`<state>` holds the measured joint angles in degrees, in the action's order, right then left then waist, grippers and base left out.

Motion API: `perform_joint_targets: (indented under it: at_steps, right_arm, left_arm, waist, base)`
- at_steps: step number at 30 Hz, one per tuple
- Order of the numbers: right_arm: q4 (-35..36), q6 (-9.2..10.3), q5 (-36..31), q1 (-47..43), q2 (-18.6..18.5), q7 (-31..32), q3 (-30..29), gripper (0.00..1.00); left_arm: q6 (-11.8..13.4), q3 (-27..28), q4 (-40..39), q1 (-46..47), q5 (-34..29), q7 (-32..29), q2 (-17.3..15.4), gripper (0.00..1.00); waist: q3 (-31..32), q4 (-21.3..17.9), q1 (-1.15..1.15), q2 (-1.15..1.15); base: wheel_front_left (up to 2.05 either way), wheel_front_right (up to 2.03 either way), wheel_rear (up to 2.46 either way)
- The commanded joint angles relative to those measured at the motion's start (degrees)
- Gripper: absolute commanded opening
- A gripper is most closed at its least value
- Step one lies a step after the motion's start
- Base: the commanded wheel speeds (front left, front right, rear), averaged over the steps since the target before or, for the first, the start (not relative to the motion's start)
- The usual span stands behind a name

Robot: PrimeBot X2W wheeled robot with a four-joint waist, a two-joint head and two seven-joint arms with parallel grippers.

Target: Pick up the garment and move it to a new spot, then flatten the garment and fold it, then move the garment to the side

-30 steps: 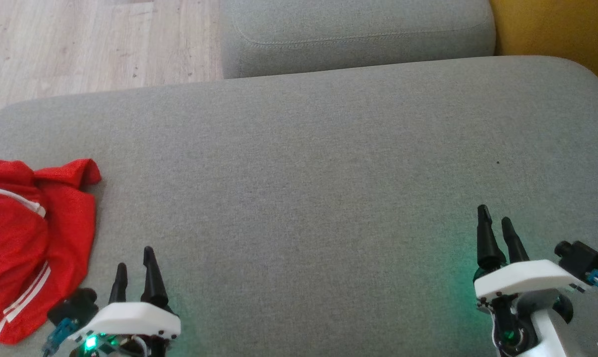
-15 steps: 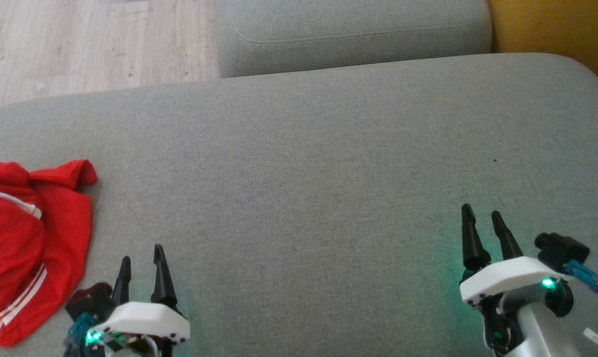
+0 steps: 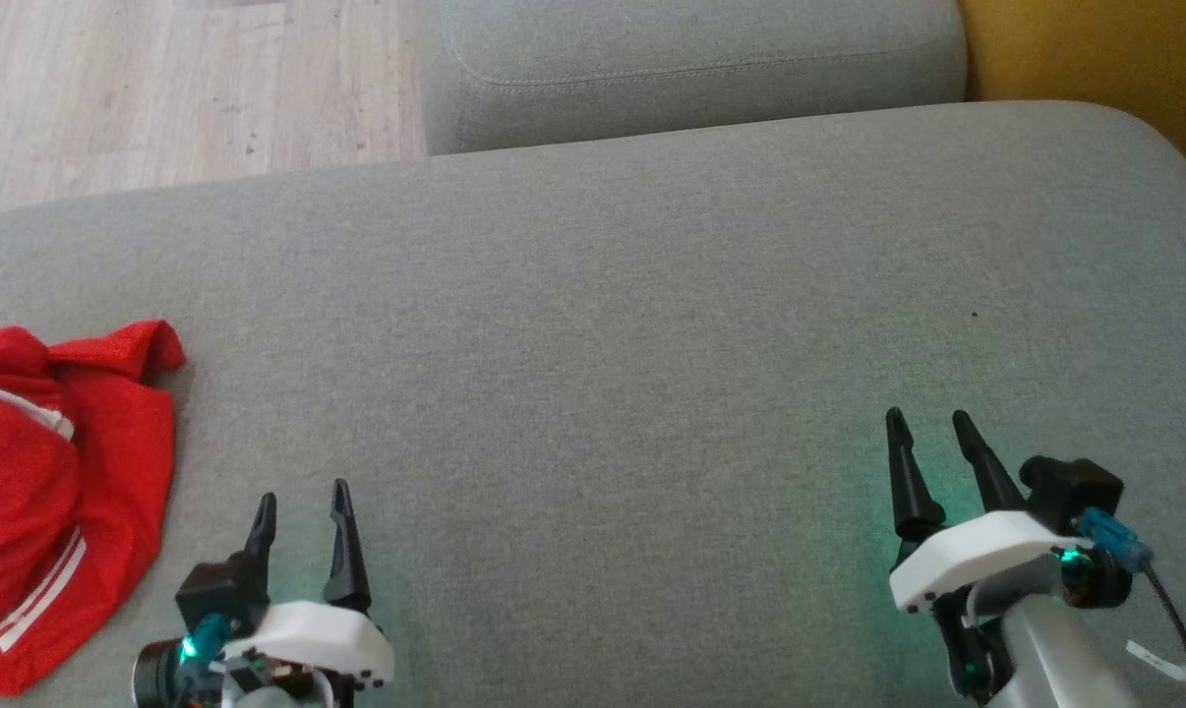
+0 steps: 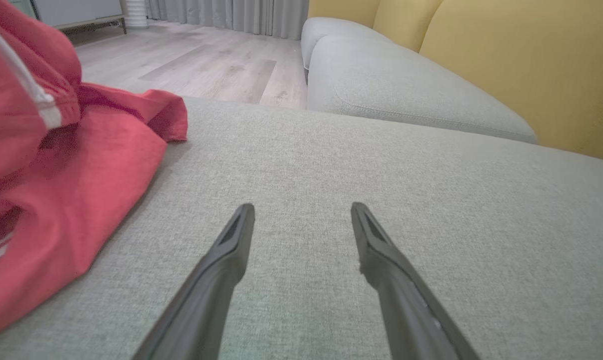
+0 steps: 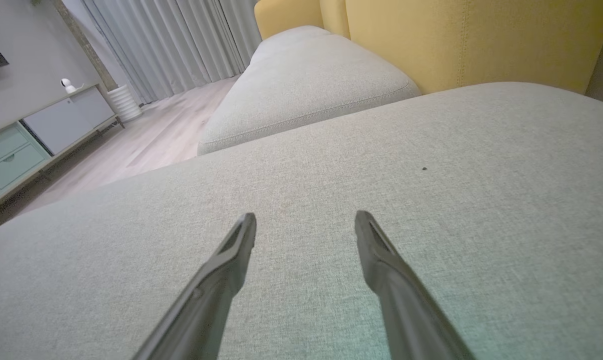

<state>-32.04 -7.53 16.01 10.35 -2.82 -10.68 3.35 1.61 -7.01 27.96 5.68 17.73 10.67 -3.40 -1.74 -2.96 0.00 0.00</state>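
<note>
A: Head view, what changed?
B: The camera slid a little. The left claw point(image 3: 303, 492) and right claw point(image 3: 925, 415), both wide and empty, have edged inward over the sofa seat point(image 3: 593, 344). The garment point(image 3: 52, 492) lies untouched at the far left, so pickup hasn't begun.
A: Left wrist?
B: Garment is a red, white-striped, crumpled heap beside the left claw, not touching it.
A: Right wrist?
B: Right claw spread over grey sofa seat.

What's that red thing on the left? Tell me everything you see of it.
The garment is bright red, a mesh-like sports fabric with paired white stripes. It lies crumpled on the grey sofa cushion, running off the head view's left edge. In view, only the cushion touches it; the open left gripper stands apart beside it.
</note>
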Motion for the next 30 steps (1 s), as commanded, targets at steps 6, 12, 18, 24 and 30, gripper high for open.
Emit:
perform_joint_targets:
  at_steps: [6,12,18,24,30]
  right_arm:
    - [0.6,0.04,-5.0,3.6,-0.5,-1.7,2.1,1.0]
    - [0.1,0.04,-9.1,4.1,-0.4,-2.7,2.3,1.0]
    - [-0.5,0.04,-13.1,4.6,-0.3,-3.7,2.4,1.0]
    - [-0.6,0.04,-15.2,4.9,-0.2,-4.3,2.1,1.0]
    - [0.2,0.04,-14.5,4.5,-0.1,-4.3,0.4,1.0]
  left_arm:
    - [0.8,0.9,-0.8,3.2,-5.0,1.7,-1.2,1.0]
    - [1.3,0.6,-0.4,3.5,-9.1,2.7,-1.0,1.0]
    - [2.0,0.5,-0.2,3.8,-13.2,3.8,-0.9,1.0]
    - [2.6,1.6,-0.3,3.8,-14.6,4.3,-0.6,1.0]
    - [2.6,3.3,-0.8,3.1,-13.4,4.3,-0.1,1.0]
  waist:
    - [-0.1,-0.4,0.0,0.0]
    - [-0.2,-0.6,0.0,0.0]
    - [-0.3,-0.8,0.0,0.0]
    - [-0.5,-0.8,0.0,0.0]
    - [-0.4,-0.7,0.0,0.0]
  base:
    - [0.0,0.0,0.0]
    - [0.0,0.0,0.0]
    - [0.0,0.0,0.0]
    - [0.0,0.0,0.0]
    - [0.0,0.0,0.0]
